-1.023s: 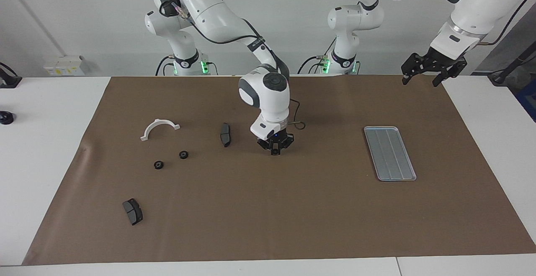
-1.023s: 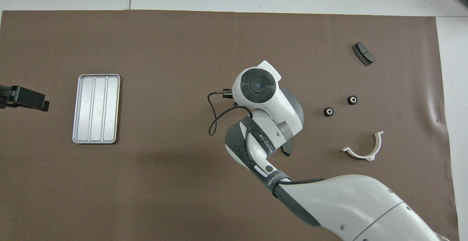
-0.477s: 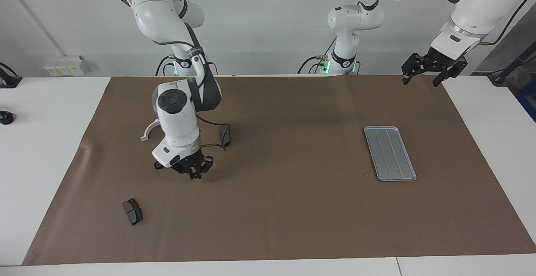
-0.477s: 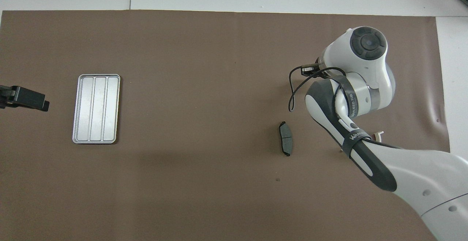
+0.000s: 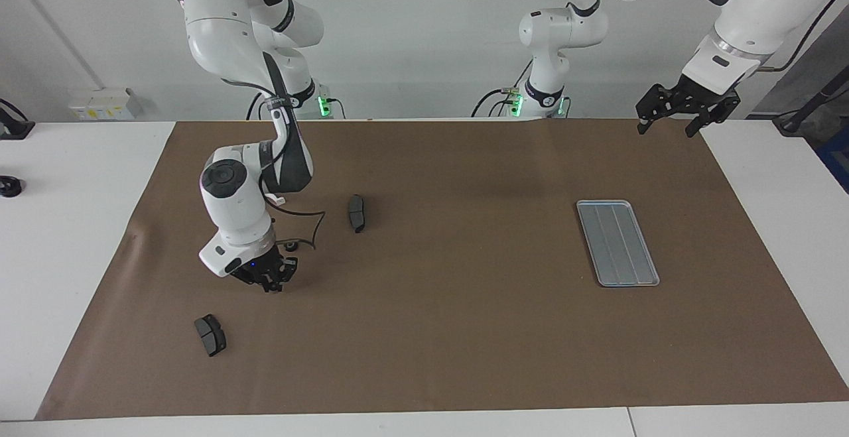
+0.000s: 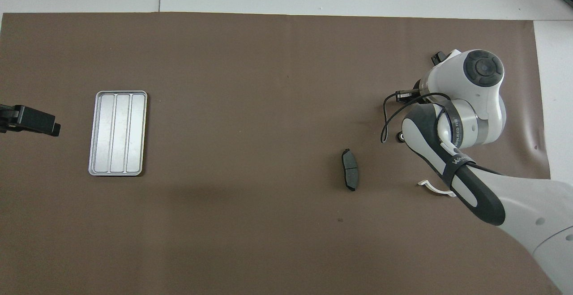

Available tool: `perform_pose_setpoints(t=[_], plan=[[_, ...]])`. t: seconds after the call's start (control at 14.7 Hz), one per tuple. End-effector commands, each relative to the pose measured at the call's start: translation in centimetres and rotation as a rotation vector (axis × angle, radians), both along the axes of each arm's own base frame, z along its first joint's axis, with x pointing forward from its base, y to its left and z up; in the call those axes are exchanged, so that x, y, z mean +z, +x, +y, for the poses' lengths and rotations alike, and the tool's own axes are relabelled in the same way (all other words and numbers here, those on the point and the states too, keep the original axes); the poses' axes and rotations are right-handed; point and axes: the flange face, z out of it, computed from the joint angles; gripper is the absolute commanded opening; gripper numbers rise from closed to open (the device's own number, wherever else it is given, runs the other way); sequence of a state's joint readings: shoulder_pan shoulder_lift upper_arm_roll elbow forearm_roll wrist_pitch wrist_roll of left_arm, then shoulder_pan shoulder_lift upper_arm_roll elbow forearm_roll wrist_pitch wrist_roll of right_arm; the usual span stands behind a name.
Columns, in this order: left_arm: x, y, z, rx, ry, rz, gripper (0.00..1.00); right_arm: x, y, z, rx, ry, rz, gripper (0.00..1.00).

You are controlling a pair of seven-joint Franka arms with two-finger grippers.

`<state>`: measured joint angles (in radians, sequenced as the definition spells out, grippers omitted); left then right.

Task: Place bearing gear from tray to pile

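The silver tray lies toward the left arm's end of the table with nothing in it. One small black gear of the pile shows beside the right arm's wrist, and that arm covers the paper around it. My right gripper hangs low over the paper at the pile. Whether it holds a bearing gear does not show. In the overhead view its own wrist hides it. My left gripper waits open, raised at the paper's edge beside the tray.
One dark brake pad lies mid-table. Another brake pad lies farther from the robots than the pile. A white half-ring pokes out from under the right arm. Brown paper covers the table.
The right arm swept from the middle of the table to the pile at its own end and came down low there. The left arm stayed still.
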<state>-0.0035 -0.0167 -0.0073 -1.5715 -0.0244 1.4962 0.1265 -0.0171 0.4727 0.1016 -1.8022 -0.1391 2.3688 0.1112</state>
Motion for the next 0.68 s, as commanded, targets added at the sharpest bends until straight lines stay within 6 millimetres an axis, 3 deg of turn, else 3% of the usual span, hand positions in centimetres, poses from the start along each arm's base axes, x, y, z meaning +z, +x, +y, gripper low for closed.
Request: perform_pose_setpoints(t=[0.0, 0.14, 0.34, 0.61], plan=[[0.1, -0.6, 0.4, -0.001, 0.003, 0.003, 1.0, 1.0, 0.0, 0.2, -0.003, 0.012, -0.018, 1.0], [0.1, -0.6, 0.4, -0.001, 0.003, 0.003, 1.0, 3.5, 0.0, 0.4, -0.008, 0.007, -0.029, 1.0], [0.0, -0.6, 0.4, -0.001, 0.003, 0.004, 1.0, 10.5, -0.3, 0.5, -0.094, -0.007, -0.008, 1.0], [0.1, -0.6, 0.4, -0.001, 0.003, 0.004, 1.0, 18.4, -2.7, -0.8, -0.135, -0.026, 0.001, 1.0]])
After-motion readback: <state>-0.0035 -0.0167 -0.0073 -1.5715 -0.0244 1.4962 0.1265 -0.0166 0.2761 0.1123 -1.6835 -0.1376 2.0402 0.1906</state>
